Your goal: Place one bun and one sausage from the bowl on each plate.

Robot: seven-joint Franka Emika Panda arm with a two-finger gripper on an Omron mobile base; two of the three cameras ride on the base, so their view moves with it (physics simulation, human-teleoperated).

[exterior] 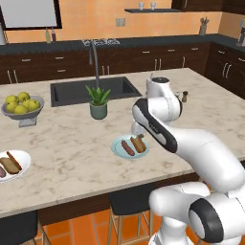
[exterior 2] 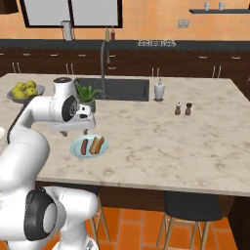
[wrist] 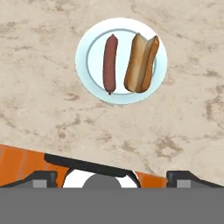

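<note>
The small round pale blue plate [wrist: 121,60] near the marble counter [exterior: 72,153] edge carries a reddish sausage [wrist: 110,63] beside a split tan bun [wrist: 141,62], apparently just served; the hand [exterior 2: 73,128] hangs above it, spread and empty; the left base view alone shows the white plate [exterior: 14,165], well left of it, also filled.

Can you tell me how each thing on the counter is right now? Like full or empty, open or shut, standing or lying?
pale blue plate: loaded, one sausage and one bun.
sausage: lying flat, beside the bun.
bun: lying flat, split open.
white plate: loaded, a bun and a sausage.
gripper: open, empty, above the counter.
grey fruit bowl: full of yellow-green fruit.
potted plant: upright.
salt and pepper shakers: upright.
</note>
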